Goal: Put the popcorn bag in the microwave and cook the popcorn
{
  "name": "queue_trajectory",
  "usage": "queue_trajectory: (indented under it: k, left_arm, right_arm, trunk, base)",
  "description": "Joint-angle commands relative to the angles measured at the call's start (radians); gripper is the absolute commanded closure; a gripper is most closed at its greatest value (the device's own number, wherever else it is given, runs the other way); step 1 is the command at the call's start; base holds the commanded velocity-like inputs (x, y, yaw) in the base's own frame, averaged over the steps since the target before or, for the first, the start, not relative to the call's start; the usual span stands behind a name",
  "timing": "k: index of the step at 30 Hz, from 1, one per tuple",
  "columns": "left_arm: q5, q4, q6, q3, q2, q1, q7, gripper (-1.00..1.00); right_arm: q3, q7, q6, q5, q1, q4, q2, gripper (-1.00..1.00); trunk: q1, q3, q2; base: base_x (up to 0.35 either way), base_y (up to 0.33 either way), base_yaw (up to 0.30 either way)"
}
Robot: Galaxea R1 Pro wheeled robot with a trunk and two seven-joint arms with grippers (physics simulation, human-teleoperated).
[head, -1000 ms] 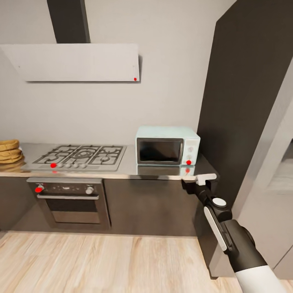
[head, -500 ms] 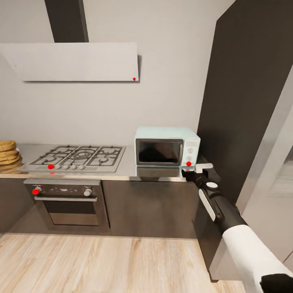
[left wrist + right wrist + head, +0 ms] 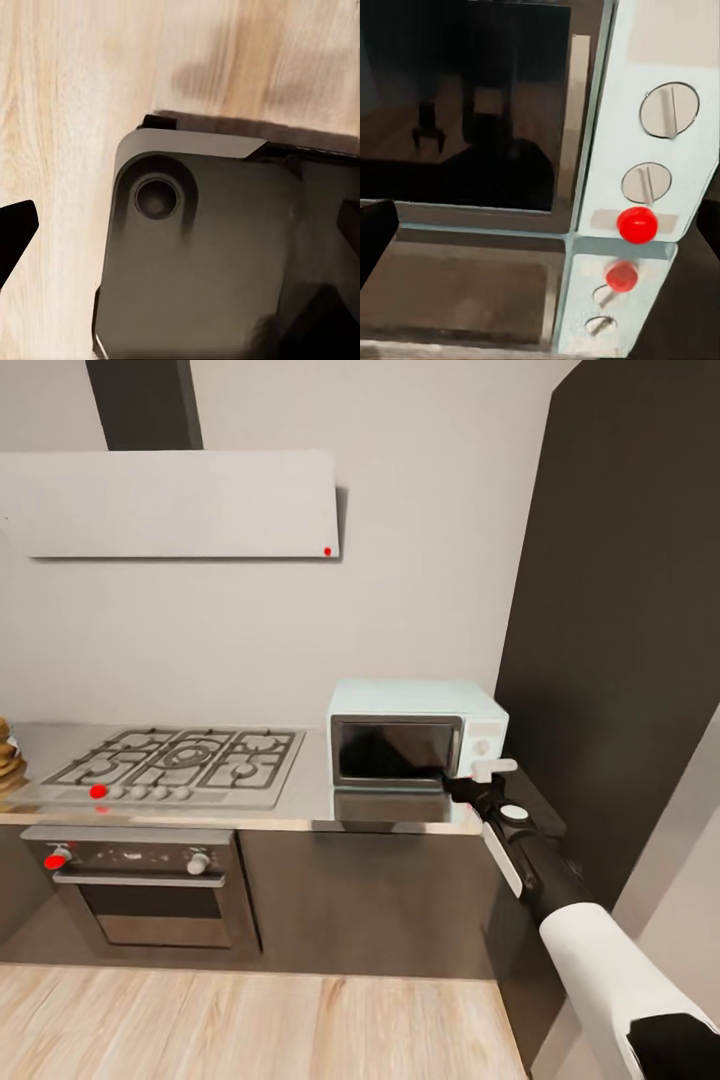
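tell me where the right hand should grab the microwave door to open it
A vertical handle shows on the right side of the microwave door. The place to grab is this handle beside the dial panel, reached from the front, where the right hand already sits. The door is shut and flush.

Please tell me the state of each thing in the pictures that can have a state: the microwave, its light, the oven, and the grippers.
microwave: door shut, standing on the countertop.
microwave's red light: showing red below the two dials.
built-in oven: door shut.
right gripper: raised at the microwave's panel corner; open or shut cannot be told.
left gripper: fingertip seen over the wood floor; holds nothing visible.
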Motion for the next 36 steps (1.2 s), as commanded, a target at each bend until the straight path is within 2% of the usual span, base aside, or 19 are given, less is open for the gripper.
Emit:
queue_trajectory:
  k: [1,8,13,28,30,33,36]
  left_arm:
    - [0.004,0.001,-0.003,0.005,-0.001,0.001,0.001,-1.00]
    - [0.001,0.001,-0.008,0.005,-0.012,0.021,0.001,-1.00]
    - [0.002,0.001,-0.011,0.005,-0.016,0.043,0.001,-1.00]
    - [0.002,0.000,-0.011,0.005,-0.016,0.043,0.001,-1.00]
    - [0.002,0.001,-0.011,0.005,-0.016,0.043,0.001,-1.00]
    - [0.002,0.001,-0.011,0.006,-0.016,0.043,0.001,-1.00]
    - [0.003,0.000,-0.011,0.007,-0.016,0.043,0.001,-1.00]
  right_arm:
    - [0.002,-0.006,0.006,-0.011,0.001,-0.002,-0.001,-1.00]
    - [-0.002,-0.007,0.003,-0.014,0.005,-0.005,-0.003,-1.00]
    - [-0.002,-0.011,0.000,-0.015,0.006,-0.007,-0.003,-1.00]
    - [-0.008,-0.015,0.000,-0.017,0.005,0.002,-0.004,-1.00]
    - [-0.019,-0.016,0.000,-0.017,0.005,0.006,-0.003,-1.00]
    - [-0.069,-0.019,0.006,-0.017,0.005,0.012,-0.003,-1.00]
    - [-0.072,-0.018,0.010,-0.015,0.005,0.014,-0.003,-1.00]
  trunk:
    - [0.001,-0.001,-0.001]
    - [0.001,-0.001,-0.001]
    - [0.001,-0.001,-0.001]
    - [0.001,-0.001,-0.001]
    - [0.001,-0.001,-0.001]
    - [0.001,-0.001,-0.001]
    - [0.001,-0.001,-0.001]
  base:
    - [0.344,0.000,0.000]
    - [0.291,0.000,0.000]
    - [0.034,0.000,0.000]
    - [0.064,0.000,0.000]
    - [0.004,0.000,0.000]
    - [0.000,0.000,0.000]
    - [0.007,0.000,0.000]
